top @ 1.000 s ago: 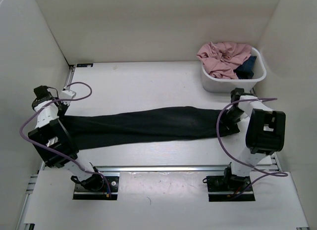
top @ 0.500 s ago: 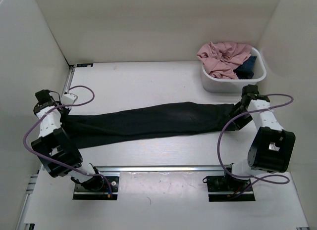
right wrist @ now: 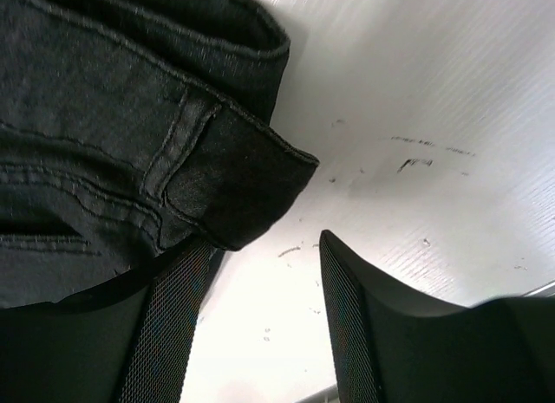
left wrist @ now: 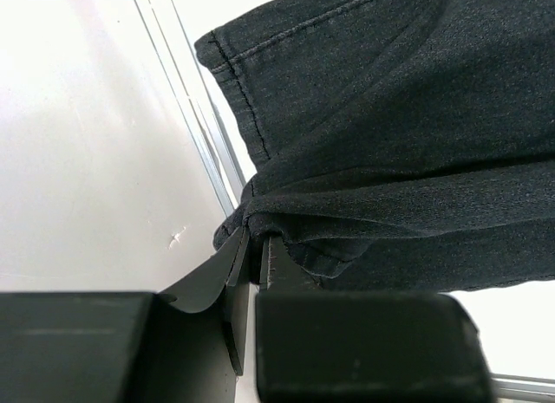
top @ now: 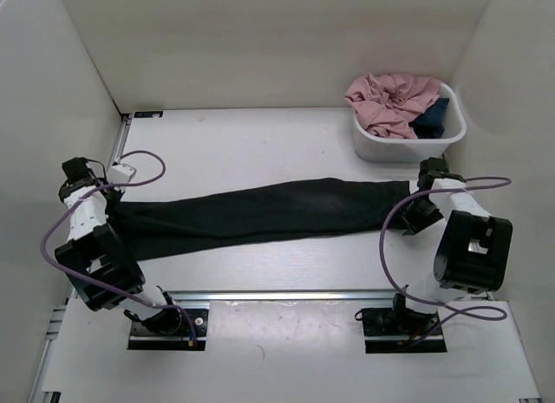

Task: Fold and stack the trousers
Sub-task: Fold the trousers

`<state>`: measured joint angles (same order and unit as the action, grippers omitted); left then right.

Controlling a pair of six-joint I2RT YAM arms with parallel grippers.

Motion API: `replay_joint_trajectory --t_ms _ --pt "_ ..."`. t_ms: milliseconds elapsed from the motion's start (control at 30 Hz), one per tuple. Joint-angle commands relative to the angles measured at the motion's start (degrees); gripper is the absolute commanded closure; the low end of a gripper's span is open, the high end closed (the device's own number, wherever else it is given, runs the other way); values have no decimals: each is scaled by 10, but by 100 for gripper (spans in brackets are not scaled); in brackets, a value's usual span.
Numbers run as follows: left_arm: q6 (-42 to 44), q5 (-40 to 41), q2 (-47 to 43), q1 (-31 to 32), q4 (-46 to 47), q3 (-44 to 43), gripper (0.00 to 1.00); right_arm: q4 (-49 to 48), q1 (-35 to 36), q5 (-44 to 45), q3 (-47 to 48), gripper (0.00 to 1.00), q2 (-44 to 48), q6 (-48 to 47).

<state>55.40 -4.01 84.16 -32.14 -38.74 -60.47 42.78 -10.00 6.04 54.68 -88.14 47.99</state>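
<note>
Currently the trousers [top: 260, 214] lie stretched across the table [top: 260, 143]: left gripper [left wrist: 256, 247] clenched on one end, right gripper [right wrist: 264, 247] parted, gripping nothing, waistband seemingly draped over one finger. A left-hand pull would likely drag the free end and rumple it

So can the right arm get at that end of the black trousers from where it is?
Probably yes: the right hand is open right beside the waist end of the trousers, with nothing between them.
</note>
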Motion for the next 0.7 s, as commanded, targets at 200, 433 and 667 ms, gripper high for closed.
replay_joint_trajectory --t_ms 200,433,667 --pt "-1 -2 -17 0 -10 -12 86 -48 -2 73 18 43 -22 63" --pt "-1 -2 -17 0 -21 -18 86 -118 -2 21 -49 44 62 131" --pt "-6 -7 -17 0 -21 -12 86 -139 -2 37 -93 37 130 169"
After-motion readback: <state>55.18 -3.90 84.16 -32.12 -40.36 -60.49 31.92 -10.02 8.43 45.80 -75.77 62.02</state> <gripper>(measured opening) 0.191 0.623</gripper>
